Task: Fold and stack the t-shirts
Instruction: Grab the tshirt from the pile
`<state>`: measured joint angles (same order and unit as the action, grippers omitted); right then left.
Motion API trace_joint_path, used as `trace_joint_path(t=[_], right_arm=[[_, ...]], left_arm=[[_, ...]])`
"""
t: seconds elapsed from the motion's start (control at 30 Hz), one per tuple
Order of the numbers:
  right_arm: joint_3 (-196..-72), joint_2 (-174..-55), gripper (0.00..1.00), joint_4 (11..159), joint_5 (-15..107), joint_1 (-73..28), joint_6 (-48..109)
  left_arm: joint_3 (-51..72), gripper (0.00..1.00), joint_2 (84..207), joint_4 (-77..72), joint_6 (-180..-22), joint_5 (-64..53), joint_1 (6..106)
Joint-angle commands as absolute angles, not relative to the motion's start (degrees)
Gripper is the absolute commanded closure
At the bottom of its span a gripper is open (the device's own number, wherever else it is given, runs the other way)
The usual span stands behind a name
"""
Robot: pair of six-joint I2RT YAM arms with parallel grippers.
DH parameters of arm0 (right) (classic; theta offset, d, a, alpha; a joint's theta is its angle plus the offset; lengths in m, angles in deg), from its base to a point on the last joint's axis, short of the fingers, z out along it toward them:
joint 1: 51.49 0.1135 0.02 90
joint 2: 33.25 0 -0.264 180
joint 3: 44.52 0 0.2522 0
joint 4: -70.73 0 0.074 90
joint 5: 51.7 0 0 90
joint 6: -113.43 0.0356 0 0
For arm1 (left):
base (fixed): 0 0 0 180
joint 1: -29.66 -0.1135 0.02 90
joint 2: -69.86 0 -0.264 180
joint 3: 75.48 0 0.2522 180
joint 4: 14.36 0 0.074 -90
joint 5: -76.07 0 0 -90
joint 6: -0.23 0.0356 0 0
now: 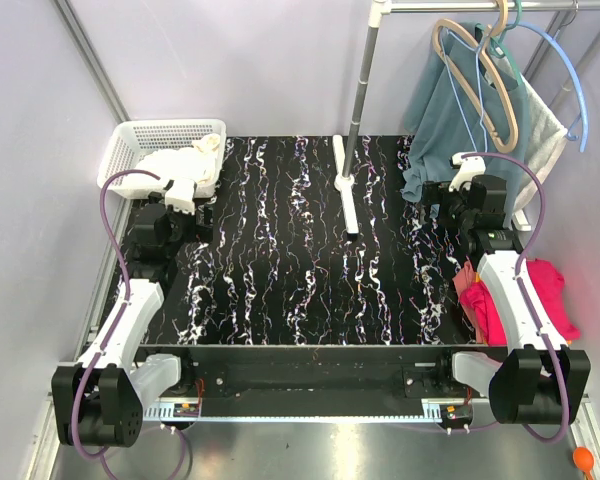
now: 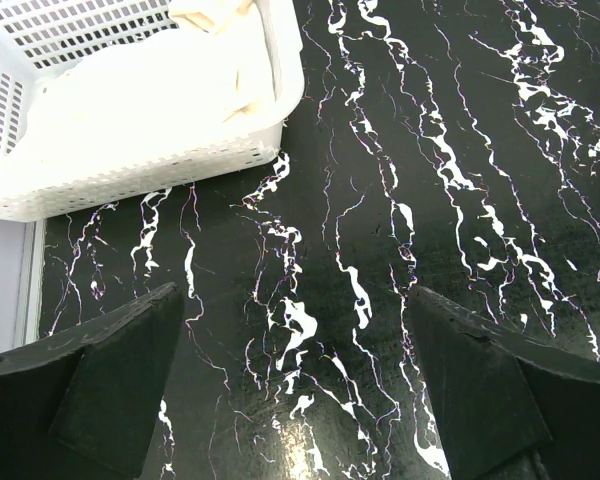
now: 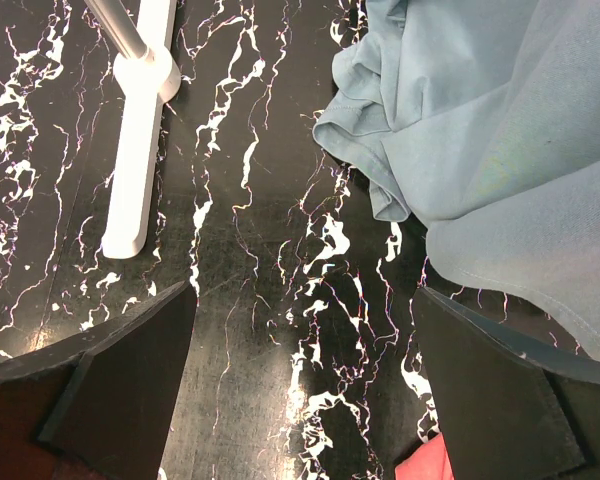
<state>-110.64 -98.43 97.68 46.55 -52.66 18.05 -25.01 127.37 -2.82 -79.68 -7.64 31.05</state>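
My left claw (image 2: 295,300) hovers spread wide over the counter (image 1: 280,270) beside the basket (image 1: 130,140) holding one cream t-shirt (image 1: 180,165); my right claw (image 3: 302,292) gapes empty too, a stack of pink-red and salmon t-shirts (image 1: 552,290) beside its arm.

We're in a robot lab cell here: bare pale walls, a metal frame strut (image 1: 88,55) in the corner, a black marbled table (image 1: 280,290), left arm (image 1: 130,320) and right arm (image 1: 515,295) bolted at its near edge, a clothes rail (image 1: 363,90) standing on it.

No legible text or labels anywhere.
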Motion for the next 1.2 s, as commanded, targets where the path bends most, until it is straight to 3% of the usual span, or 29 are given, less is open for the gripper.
trace_joint_path(t=[0.0, 0.8, 0.9, 1.17], right_arm=[[-110.8, -96.9, 0.01, 97.1, 46.6, -52.6, 17.1], [-110.3, -95.6, 0.00, 97.7, 47.7, -52.6, 15.9], [-110.8, -96.0, 0.00, 98.3, 47.4, -52.6, 15.8], [-110.8, -96.3, 0.00, 98.8, 47.6, -52.6, 15.1]], left_arm=[[-24.5, 0.01, 126.6, -4.5, -79.3, -5.8, 31.0], [-22.1, 0.01, 128.2, 0.4, -75.8, -9.7, 31.0], [-17.1, 0.01, 132.2, 0.7, -74.4, -13.0, 30.9], [11.4, 0.05, 154.6, 10.1, -73.2, -13.8, 28.3]])
